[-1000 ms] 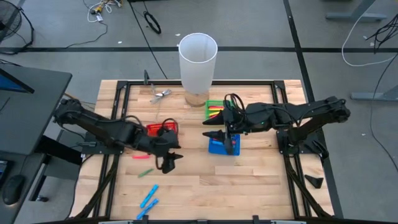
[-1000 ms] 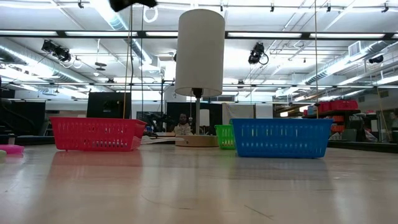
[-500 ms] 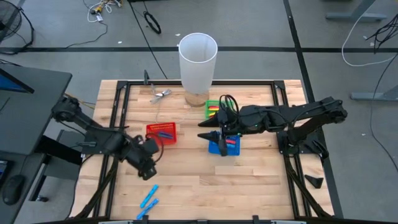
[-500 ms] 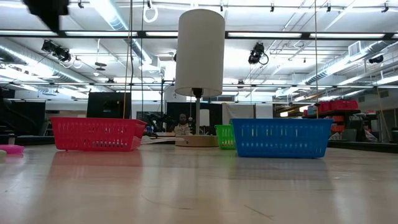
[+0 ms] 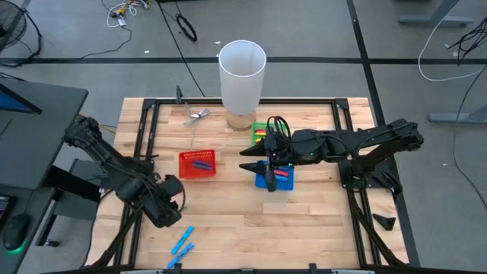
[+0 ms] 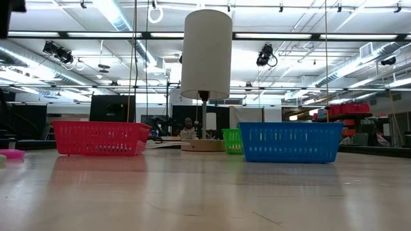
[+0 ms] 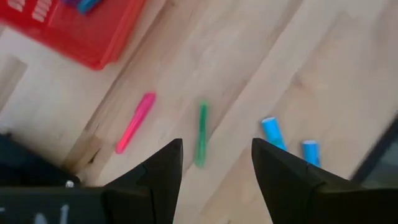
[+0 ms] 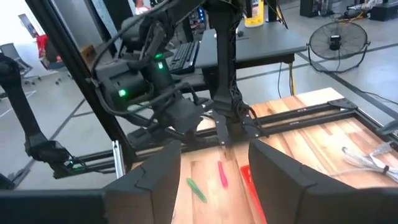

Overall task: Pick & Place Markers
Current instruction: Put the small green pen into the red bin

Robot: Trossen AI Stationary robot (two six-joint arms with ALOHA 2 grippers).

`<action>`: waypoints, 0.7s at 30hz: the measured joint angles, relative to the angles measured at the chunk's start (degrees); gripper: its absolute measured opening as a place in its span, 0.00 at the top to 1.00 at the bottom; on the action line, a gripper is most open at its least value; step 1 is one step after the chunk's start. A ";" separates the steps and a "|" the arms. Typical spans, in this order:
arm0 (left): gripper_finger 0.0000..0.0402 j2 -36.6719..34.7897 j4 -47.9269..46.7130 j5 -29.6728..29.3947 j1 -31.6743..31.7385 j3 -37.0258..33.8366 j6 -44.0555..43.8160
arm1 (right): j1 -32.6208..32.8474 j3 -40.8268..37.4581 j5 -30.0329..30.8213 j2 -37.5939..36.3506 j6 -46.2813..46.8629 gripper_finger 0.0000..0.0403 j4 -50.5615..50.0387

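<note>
A pink marker (image 7: 135,121) and a green marker (image 7: 201,134) lie flat on the wooden table near the red basket (image 5: 198,163). Two light blue markers (image 5: 183,242) lie closer to the near edge. My left gripper (image 7: 217,146) hangs open above them, pointing steeply down, with the green marker showing in the gap below its fingers. From above, this gripper (image 5: 167,211) hides the pink and green markers. My right gripper (image 5: 243,162) is open and nearly level, in the air between the red basket and the blue basket (image 5: 274,180). The red basket holds a blue marker.
A tall white cylinder (image 5: 242,76) stands at the table's far middle. A green basket (image 5: 262,131) with markers sits behind the blue one. Black frame rails run along the table's left, right and far sides. Bare wood lies near the front edge.
My left gripper has swung from beside the red basket toward the table's near left, sunk a little and tipped over until it points steeply down above the loose markers. Its fingers have stayed open. No marker has moved.
</note>
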 joint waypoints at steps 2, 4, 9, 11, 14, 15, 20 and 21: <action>0.51 0.02 0.89 0.34 -0.68 -2.24 -1.50 | 0.00 0.00 0.00 0.00 -0.42 0.53 0.00; 0.51 0.02 2.46 1.10 -1.35 -4.43 -2.83 | 0.00 0.00 0.00 0.00 -0.41 0.53 -0.06; 0.51 0.02 10.88 3.24 -1.92 -10.52 -2.04 | 0.00 0.00 0.00 0.00 -0.46 0.53 -0.67; 0.51 0.02 13.91 4.08 -1.97 -12.94 -1.38 | 0.00 0.00 0.00 0.00 -0.62 0.53 -0.80; 0.51 0.11 18.18 5.62 -1.84 -16.35 -1.20 | 0.00 0.00 -0.02 0.00 -1.07 0.53 -0.96; 0.51 0.11 19.61 6.16 -1.81 -17.46 -1.18 | 0.00 0.00 -0.02 0.00 -1.07 0.53 -1.20; 0.51 0.13 22.53 7.70 -1.62 -20.70 -2.08 | 0.00 0.00 -0.02 0.00 -1.48 0.53 -2.53; 0.51 0.15 22.93 7.73 -1.36 -20.96 -2.09 | 0.00 0.00 -0.02 0.00 -1.52 0.53 -2.65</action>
